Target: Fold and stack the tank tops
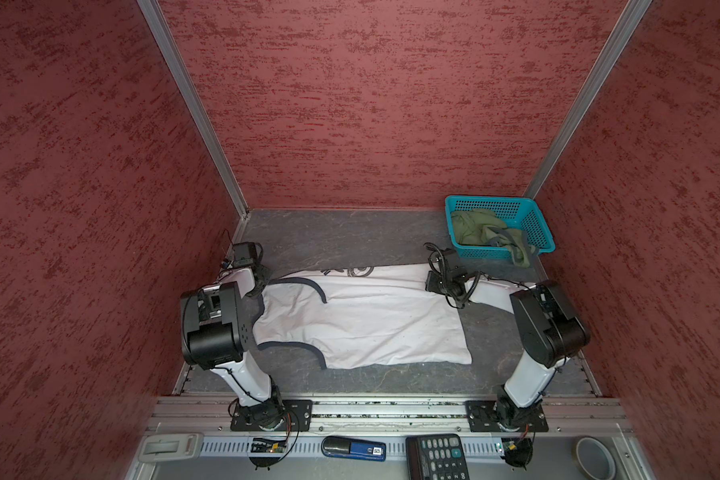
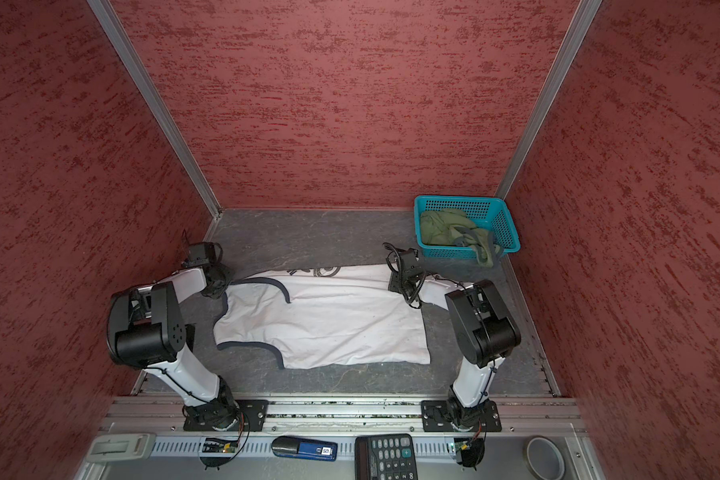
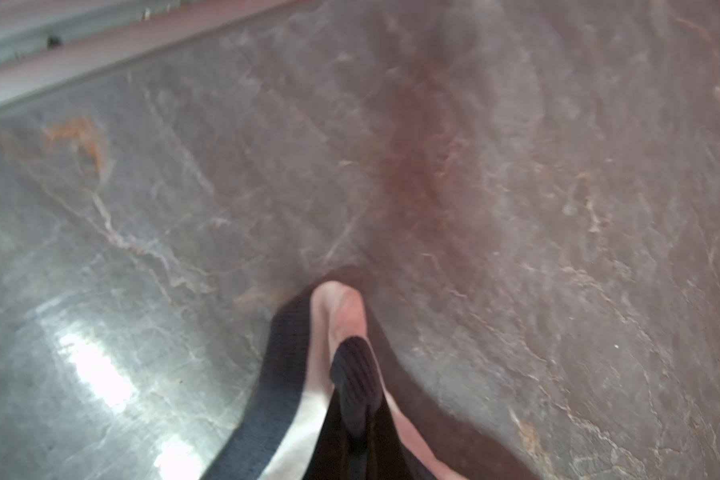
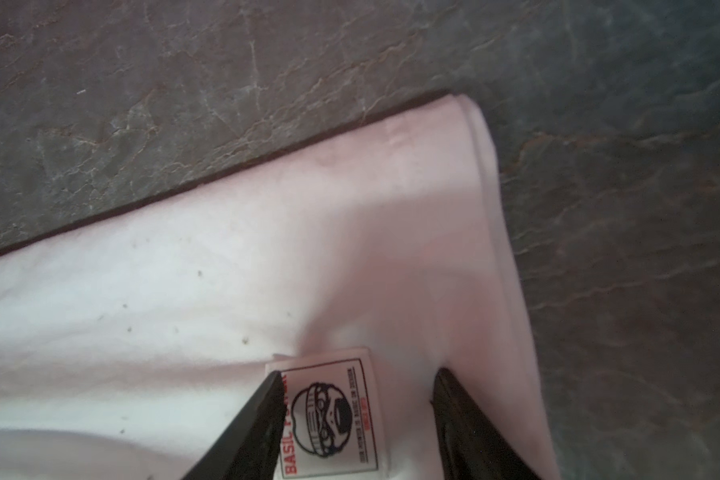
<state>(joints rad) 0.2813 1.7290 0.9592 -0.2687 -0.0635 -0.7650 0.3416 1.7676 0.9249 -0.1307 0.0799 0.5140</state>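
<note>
The left gripper [image 3: 352, 368] is largely hidden under its own wrist in both top views. Only in the left wrist view is it shown, and there the jaws are seen clamped together on a navy-trimmed shoulder strap of the white tank top [image 1: 362, 316]. The dark print on that top is cut off at the far edge of the cloth and cannot be read.

Over to the right gripper [image 4: 358, 374]: its jaws are held apart, set astride a small sewn label [image 4: 333, 415] at the far right corner of the hem. Whether the tips press the cloth cannot be told.

The white tank top is laid flat in the middle of the table [image 1: 341, 232], long axis running left to right, straps and neck to the left, hem to the right. The olive tank top [image 1: 472, 226] is bunched in the teal basket [image 1: 533, 226] at the far right corner, with one fold draped over the near rim. Which way it points cannot be made out.

Two tank tops are counted, one basket, two grippers.
</note>
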